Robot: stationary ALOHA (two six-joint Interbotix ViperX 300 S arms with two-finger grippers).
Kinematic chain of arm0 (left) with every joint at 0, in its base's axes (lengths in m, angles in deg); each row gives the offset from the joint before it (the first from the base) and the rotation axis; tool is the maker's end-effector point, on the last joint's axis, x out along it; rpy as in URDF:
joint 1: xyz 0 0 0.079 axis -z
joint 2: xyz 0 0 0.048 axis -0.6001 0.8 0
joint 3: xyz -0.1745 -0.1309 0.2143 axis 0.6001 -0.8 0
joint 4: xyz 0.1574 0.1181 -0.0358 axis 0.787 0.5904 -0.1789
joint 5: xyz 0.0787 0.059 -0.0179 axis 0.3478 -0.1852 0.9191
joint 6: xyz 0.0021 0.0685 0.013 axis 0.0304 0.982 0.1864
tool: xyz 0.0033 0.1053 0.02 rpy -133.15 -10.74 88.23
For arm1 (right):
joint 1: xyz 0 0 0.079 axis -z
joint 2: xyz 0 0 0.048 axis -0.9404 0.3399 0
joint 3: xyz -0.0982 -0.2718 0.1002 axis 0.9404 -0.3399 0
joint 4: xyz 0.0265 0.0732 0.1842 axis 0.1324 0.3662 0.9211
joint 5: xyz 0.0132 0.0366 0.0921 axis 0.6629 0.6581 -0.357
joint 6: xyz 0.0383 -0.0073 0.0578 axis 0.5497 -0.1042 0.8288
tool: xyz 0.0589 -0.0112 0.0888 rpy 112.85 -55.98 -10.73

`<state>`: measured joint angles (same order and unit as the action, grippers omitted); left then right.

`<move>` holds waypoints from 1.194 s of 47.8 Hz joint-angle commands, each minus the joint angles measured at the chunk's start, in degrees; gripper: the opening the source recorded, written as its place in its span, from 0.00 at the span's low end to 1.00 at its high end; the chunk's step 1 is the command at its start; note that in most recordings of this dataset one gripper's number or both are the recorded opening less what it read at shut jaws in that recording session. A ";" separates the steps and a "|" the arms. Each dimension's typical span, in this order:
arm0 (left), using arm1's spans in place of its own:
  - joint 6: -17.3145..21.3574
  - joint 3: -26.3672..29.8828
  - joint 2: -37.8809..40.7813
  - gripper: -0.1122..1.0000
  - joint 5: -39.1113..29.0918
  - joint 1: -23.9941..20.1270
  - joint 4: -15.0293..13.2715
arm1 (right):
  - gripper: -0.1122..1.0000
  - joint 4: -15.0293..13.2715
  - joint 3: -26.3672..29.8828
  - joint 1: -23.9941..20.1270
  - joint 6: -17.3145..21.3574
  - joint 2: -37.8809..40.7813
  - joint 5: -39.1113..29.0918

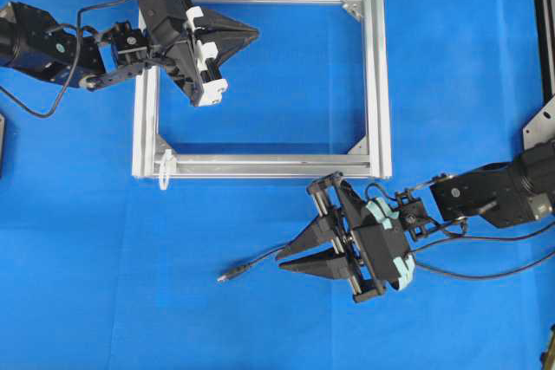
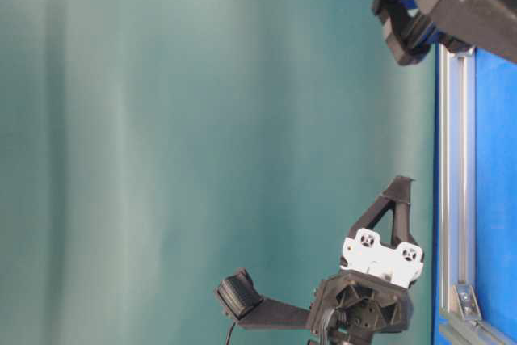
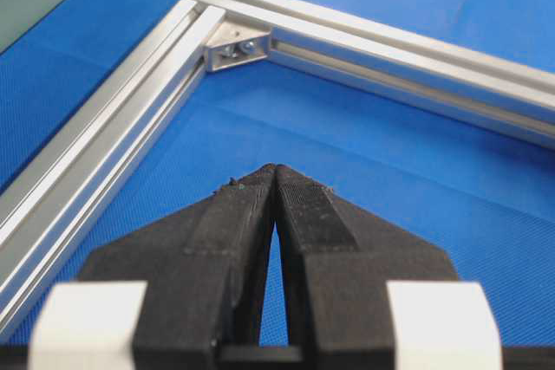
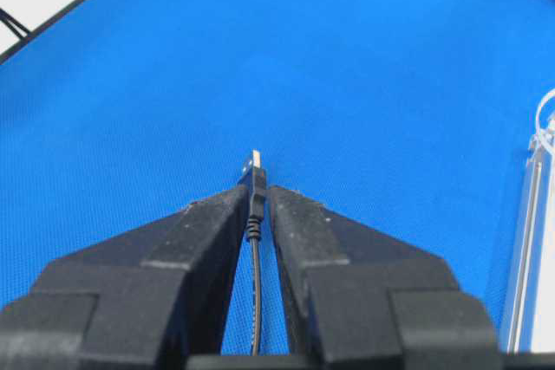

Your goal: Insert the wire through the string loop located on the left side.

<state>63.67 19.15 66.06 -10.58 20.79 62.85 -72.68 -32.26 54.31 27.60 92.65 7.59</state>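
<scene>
A blue counter fills the overhead view, and on it lies a silver rectangular frame of aluminium bars with small brackets in its corners.

The left arm reaches in from the left edge across the frame's upper left corner. Its left gripper hangs over the blue surface inside the frame, and the left wrist view shows its black fingers pressed together at the tips with nothing between them, pointing toward a frame corner bracket.

The right arm comes in from the right edge, below the frame. Its right gripper points left, just beneath the frame's lower bar. In the right wrist view its fingers are slightly apart above the wire, which runs up between them.

The wire is a thin black cable; in the overhead view it passes out from under the right fingers and ends a little way to the left in a small metallic plug tip on the counter. The plug sits below and to the right of the frame's lower left corner, apart from it.

The string loop, small and white, hangs at that lower left corner of the frame, its lower end over the blue surface outside the bar. The wire is not through it.
</scene>
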 commanded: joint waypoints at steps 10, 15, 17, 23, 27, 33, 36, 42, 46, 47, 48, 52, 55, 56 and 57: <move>0.53 -0.18 -3.78 0.10 -1.41 0.09 1.32 | 0.01 0.70 1.05 -0.44 3.34 -3.52 -1.49; 0.53 -0.18 -3.78 0.10 -1.41 0.09 1.41 | 0.01 0.62 0.79 -0.35 4.57 -3.52 -1.49; 0.62 -0.18 -3.78 0.10 -1.32 0.09 1.41 | 0.01 0.70 0.79 -0.44 4.75 -3.52 -1.58; 0.62 0.00 -3.78 0.10 -1.41 0.09 1.58 | 0.01 0.62 0.70 -0.44 5.27 -3.52 -1.76; 0.62 0.09 -3.78 0.10 -1.32 0.09 1.67 | 0.03 0.53 0.79 -0.44 5.36 -3.43 -2.37; 0.62 0.09 -3.78 0.10 -1.41 0.09 1.67 | 0.13 0.79 0.97 -0.53 5.54 -3.43 -2.64; 0.62 0.09 -3.87 0.10 -1.41 0.09 1.67 | 0.24 0.88 0.97 -0.62 5.54 -3.43 -2.64; 0.62 0.09 -3.78 0.10 -1.32 0.09 1.67 | 0.56 1.58 1.05 -0.62 5.45 -3.34 -2.64; 0.62 0.18 -3.78 0.10 -1.32 0.09 1.67 | 0.78 1.67 1.14 -0.62 5.45 -3.25 -2.64; 0.62 0.18 -3.78 0.10 -1.41 0.09 1.67 | 0.83 1.67 1.14 -0.62 5.45 -3.25 -2.72; 0.62 0.18 -3.78 0.10 -1.32 0.09 1.76 | 0.87 1.67 1.14 -0.62 5.45 -3.16 -2.64; 0.62 0.18 -3.87 0.10 -1.41 0.09 1.67 | 0.90 2.02 1.23 -0.62 5.45 -2.81 -2.64; 0.62 0.18 -3.78 0.10 -1.32 0.09 1.67 | 0.89 2.46 1.41 -0.62 5.45 -2.37 -2.64; 0.62 0.26 -3.78 0.10 -1.32 0.09 1.67 | 0.89 2.64 1.58 -0.62 5.45 -2.20 -2.64; 0.62 0.18 -3.78 0.10 -1.32 0.09 1.67 | 0.90 2.72 1.58 -0.62 5.45 -1.93 -2.64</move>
<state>64.20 18.53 63.86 -12.16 20.79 64.35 -70.48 -31.91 53.95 33.05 91.16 4.69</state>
